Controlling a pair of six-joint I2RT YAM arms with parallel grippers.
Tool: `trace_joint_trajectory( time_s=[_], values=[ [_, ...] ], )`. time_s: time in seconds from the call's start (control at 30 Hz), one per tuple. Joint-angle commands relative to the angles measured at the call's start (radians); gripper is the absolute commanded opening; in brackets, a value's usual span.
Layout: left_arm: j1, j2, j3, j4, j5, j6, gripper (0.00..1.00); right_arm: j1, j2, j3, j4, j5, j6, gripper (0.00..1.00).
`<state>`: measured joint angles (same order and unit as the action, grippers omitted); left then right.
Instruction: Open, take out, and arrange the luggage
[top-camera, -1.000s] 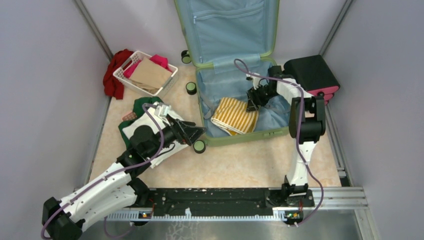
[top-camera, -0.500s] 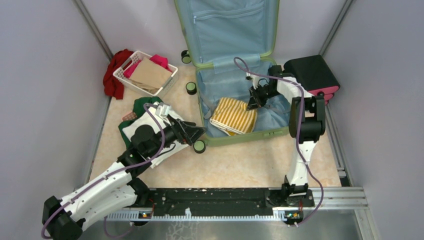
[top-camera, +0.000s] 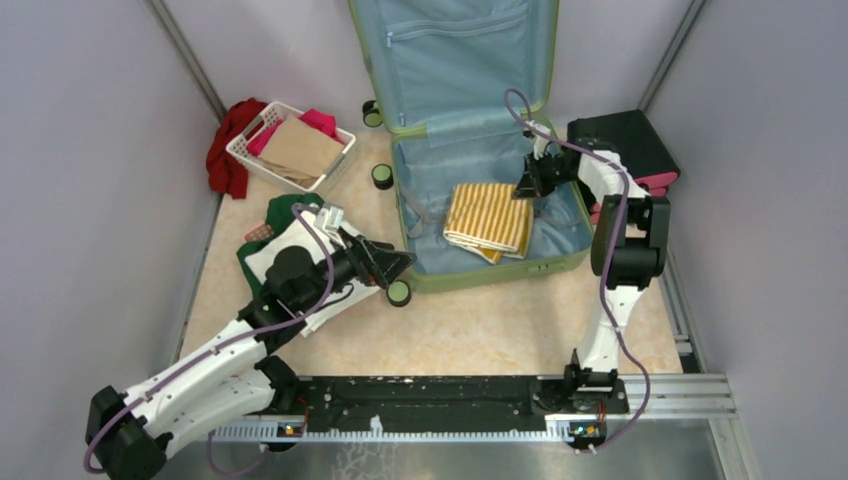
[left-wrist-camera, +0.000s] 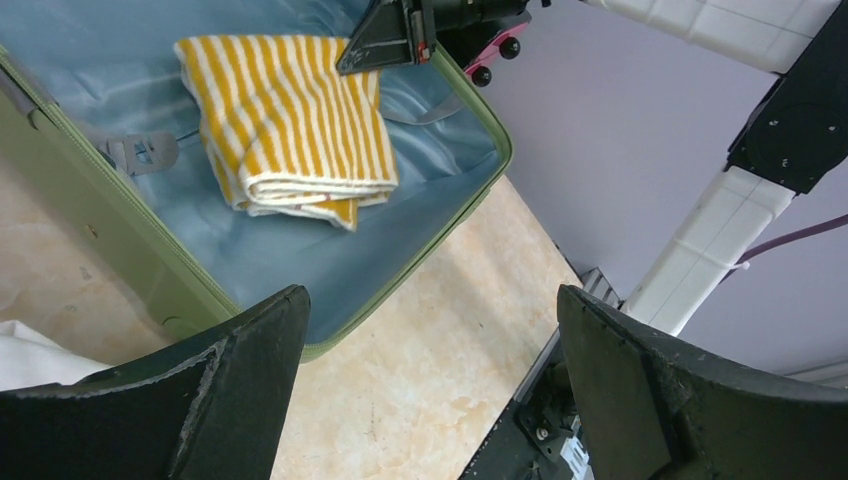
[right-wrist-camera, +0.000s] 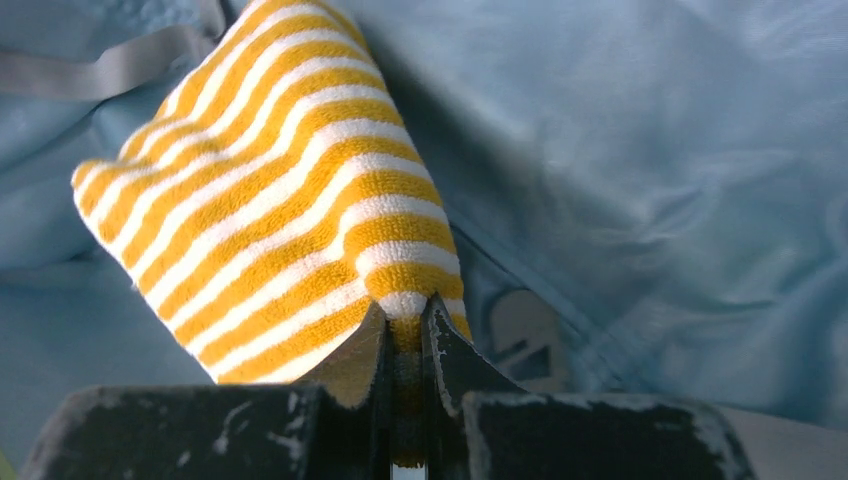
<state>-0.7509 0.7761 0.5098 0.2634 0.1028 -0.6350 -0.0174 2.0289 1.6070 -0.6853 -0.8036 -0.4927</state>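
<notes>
The luggage (top-camera: 470, 272), a sage-green suitcase, lies open with its lid (top-camera: 450, 50) standing upright at the back, showing light blue lining (left-wrist-camera: 300, 250). A folded yellow-and-white striped towel (top-camera: 490, 215) lies in the lower shell. My right gripper (top-camera: 527, 185) is shut on the towel's right corner. In the right wrist view the striped towel (right-wrist-camera: 260, 200) is pinched between the jaws of the right gripper (right-wrist-camera: 407, 320). My left gripper (top-camera: 400, 262) hovers at the suitcase's front left corner. In the left wrist view this gripper (left-wrist-camera: 430, 300) stands wide open with nothing in it.
A white basket (top-camera: 338, 160) with tan and pink cloth sits at the back left, with a red cloth (top-camera: 228, 145) beside it. A black-and-pink case (top-camera: 625, 148) stands right of the suitcase. Green and white garments (top-camera: 268, 228) lie under my left arm. Grey walls close in both sides.
My right gripper has shut on the towel's corner and pulled it right and toward the back of the shell. The left arm has hardly moved.
</notes>
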Motion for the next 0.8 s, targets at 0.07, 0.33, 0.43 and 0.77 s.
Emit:
trace_joint_trajectory(
  time_s=[0.07, 0.33, 0.43, 0.77],
  values=[
    [0.002, 0.130, 0.131, 0.050, 0.032, 0.062, 0.99, -0.030, -0.030, 0.091, 0.099, -0.002, 0.066, 0.00],
    [0.035, 0.524, 0.413, -0.030, 0.045, 0.084, 0.98, -0.044, -0.050, 0.073, 0.137, -0.037, 0.088, 0.00],
    [0.054, 0.693, 0.549, -0.100, 0.052, 0.073, 0.99, -0.050, -0.056, 0.067, 0.143, -0.060, 0.095, 0.00],
    [0.134, 0.948, 0.686, -0.028, 0.253, 0.101, 0.98, -0.078, -0.175, 0.034, 0.190, -0.196, 0.116, 0.00]
  ],
)
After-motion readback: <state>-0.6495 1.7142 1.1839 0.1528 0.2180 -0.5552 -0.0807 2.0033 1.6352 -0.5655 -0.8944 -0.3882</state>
